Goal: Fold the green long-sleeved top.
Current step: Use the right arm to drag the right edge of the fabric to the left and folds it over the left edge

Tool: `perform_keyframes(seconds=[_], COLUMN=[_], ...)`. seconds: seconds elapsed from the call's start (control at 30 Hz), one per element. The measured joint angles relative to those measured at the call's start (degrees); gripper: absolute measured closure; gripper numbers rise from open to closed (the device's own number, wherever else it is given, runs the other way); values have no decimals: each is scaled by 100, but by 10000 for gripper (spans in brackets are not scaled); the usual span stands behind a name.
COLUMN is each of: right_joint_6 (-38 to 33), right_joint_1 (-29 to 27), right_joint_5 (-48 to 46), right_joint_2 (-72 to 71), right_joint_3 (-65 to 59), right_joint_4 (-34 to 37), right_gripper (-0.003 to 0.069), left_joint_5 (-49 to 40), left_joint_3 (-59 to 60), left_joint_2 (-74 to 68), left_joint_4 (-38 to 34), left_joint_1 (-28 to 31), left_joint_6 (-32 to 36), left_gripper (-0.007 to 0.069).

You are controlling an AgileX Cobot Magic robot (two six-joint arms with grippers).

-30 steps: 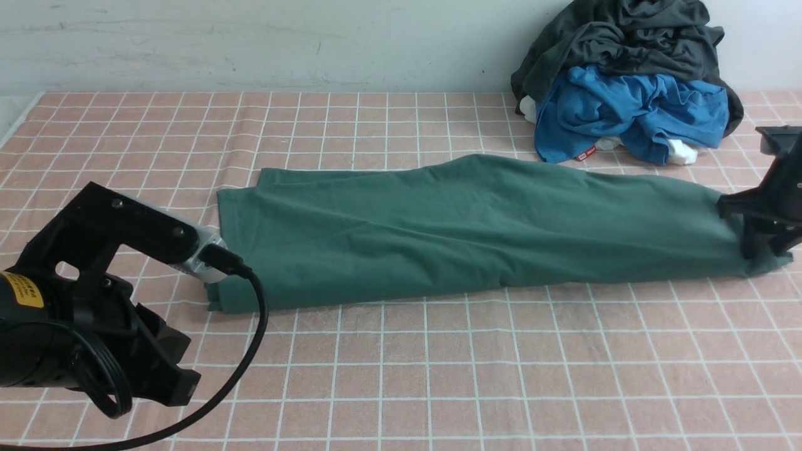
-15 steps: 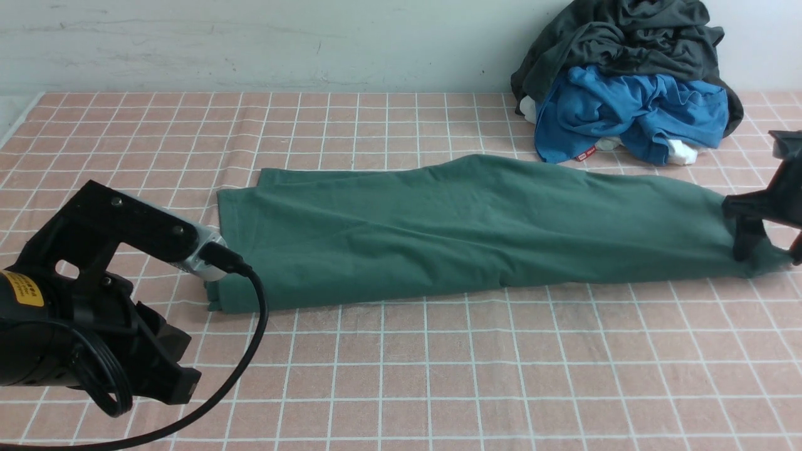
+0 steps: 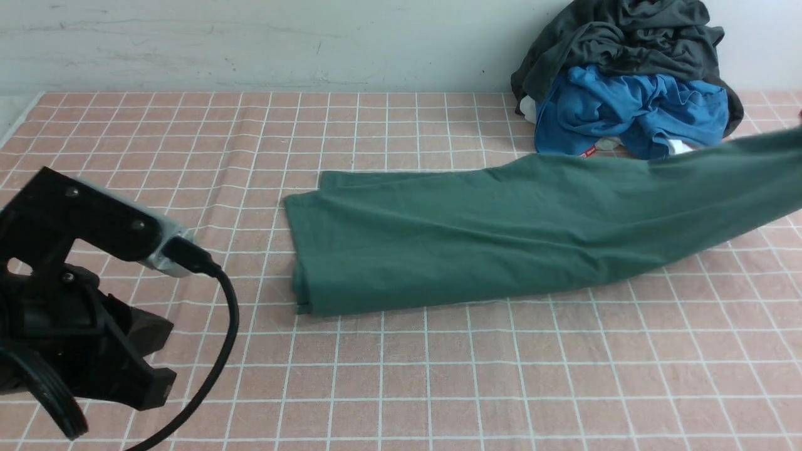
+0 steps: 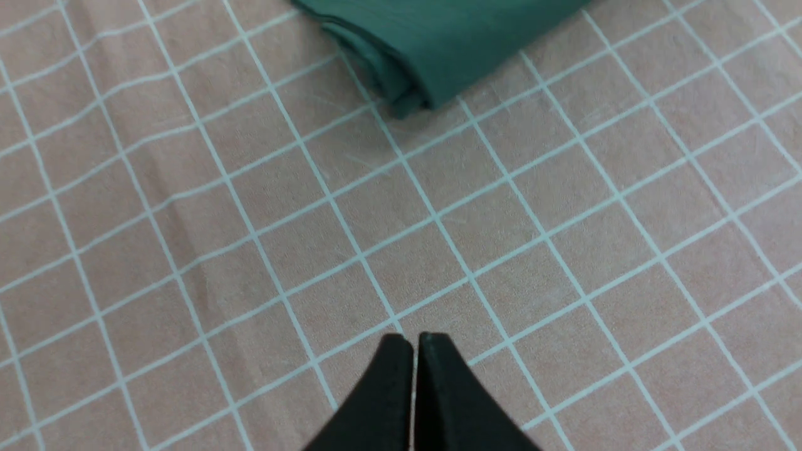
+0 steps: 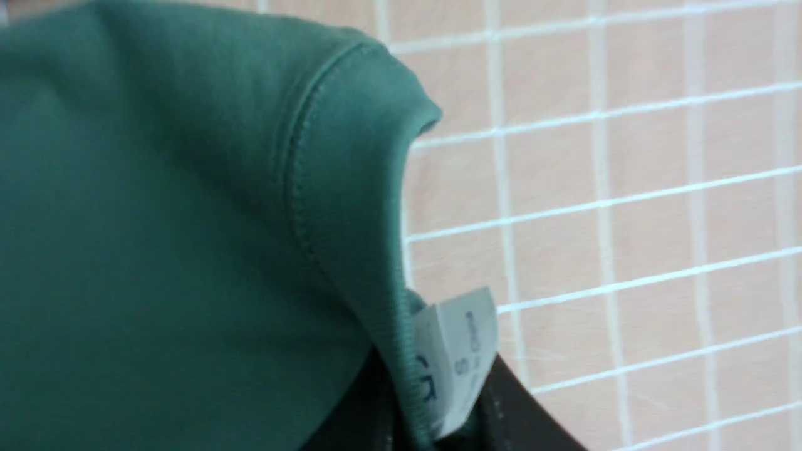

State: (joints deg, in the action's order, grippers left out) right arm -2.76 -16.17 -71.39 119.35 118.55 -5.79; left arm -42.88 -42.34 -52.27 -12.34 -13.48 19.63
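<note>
The green long-sleeved top (image 3: 501,238) lies as a long folded strip across the checked tablecloth. Its right end rises off the table and leaves the front view at the right edge. In the right wrist view my right gripper (image 5: 432,401) is shut on the ribbed collar (image 5: 351,188), right at the white neck label (image 5: 457,351). One folded corner of the top (image 4: 438,50) shows in the left wrist view. My left gripper (image 4: 413,341) hovers shut and empty over bare cloth, a few squares away from that corner. The left arm (image 3: 75,282) stands at the front left.
A pile with a dark grey-black garment (image 3: 626,37) and a bright blue garment (image 3: 633,113) sits at the back right against the wall. The pink checked tablecloth (image 3: 438,376) covers the table. The left arm's black cable (image 3: 222,338) hangs near the front left.
The right gripper closed on the top's right end and lifted it up and rightward out of the front view. The whole top slid right. The left arm shifted only a little at the front left.
</note>
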Motion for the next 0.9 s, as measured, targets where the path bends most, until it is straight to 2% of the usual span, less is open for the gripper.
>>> perform_keyframes(seconds=[0.13, 0.27, 0.37, 0.43, 0.53, 0.67, 0.77, 0.9], right_joint_6=[-27, -126, -151, -175, -369, -437, -444, -449], right_joint_1=[166, 1173, 2302, 2647, 3774, 4424, 4741, 4858], right_joint_5=[-61, 12, 404, 571, 1151, 1417, 1531, 1565], right_joint_2=[-731, -1093, -1003, -919, -341, 432, 998, 1093], right_joint_3=[97, 123, 123, 123, 123, 123, 117, 316], right_joint_4=[504, 1080, 1587, 1698, 1855, 1860, 1860, 1782], right_gripper=[568, 568, 568, 568, 568, 563, 513, 391], left_joint_5=[62, 62, 62, 62, 49, -51, -59, -64], left_joint_3=[0, 0, 0, 0, 0, 0, 0, 0], left_joint_2=[132, 138, 138, 138, 138, 138, 138, 138], left_joint_4=[5, -6, -12, -12, -12, -12, -12, -12], left_joint_1=[0, 0, 0, 0, 0, 0, 0, 0], left_joint_6=[-143, -176, -182, -188, -188, -188, -188, -183], left_gripper=[628, 628, 628, 628, 628, 628, 628, 628])
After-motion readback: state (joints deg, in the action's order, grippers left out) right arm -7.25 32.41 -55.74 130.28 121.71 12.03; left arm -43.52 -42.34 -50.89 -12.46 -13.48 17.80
